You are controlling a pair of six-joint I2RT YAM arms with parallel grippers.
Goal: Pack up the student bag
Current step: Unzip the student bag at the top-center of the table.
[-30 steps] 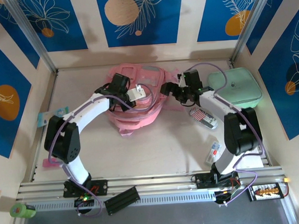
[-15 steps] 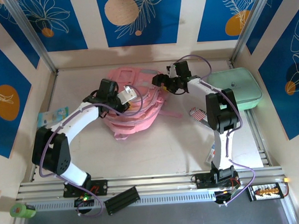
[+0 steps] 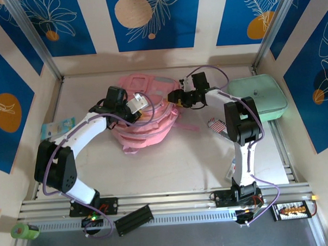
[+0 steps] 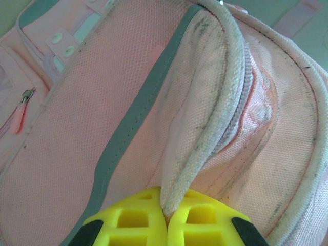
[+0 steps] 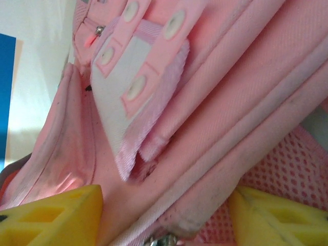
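On the table point(image 3: 171, 161), left claw point(image 4: 165, 218) clenches student bag point(image 4: 102, 143) piping; right claw point(image 5: 164, 210) straddles its edge, grip unclear.

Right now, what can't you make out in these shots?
- Top external: inside of the student bag, hidden by its fabric and the left arm.
- Right wrist: whether the right hand grips the bag; fingers cut off by the bottom edge.
- Top external: striped item beside the right arm, too small to identify.

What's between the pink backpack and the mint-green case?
In the top view, the right gripper and its black-and-white arm cross that gap to the large pink fabric backpack; a small red-and-white striped item lies beside the mint-green rounded case.
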